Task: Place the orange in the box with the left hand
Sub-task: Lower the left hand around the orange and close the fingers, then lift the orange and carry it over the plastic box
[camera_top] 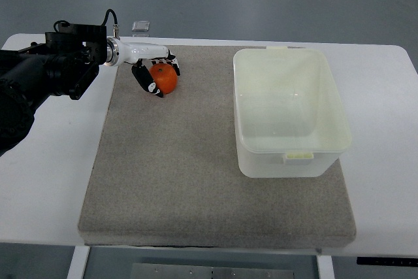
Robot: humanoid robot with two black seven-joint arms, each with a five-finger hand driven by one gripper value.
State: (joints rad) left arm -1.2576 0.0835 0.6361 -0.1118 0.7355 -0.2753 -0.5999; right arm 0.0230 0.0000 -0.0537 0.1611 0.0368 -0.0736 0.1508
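I find the left hand point(155, 72) at the upper left of the frame, its arm entering from the left edge. Its fingers point(145, 80) are curled around the orange point(166, 79), clamped on it from the left and from above. I cannot tell whether the orange rests on the grey mat point(196, 181) or is raised just clear of it; the view is too steep to settle that.

The box point(290, 112) stands at the right of the mat, well apart from the orange. It is open at the top and I see nothing inside it. The mat lies on the white bench point(46, 187). A small clear object point(141, 27) sits on the bench just beyond the mat's upper edge; I cannot identify it. The right arm does not appear.

My assessment: the grasp looks made, and that is all that is done. The carry across to the right, the positioning over the box and the release all remain.
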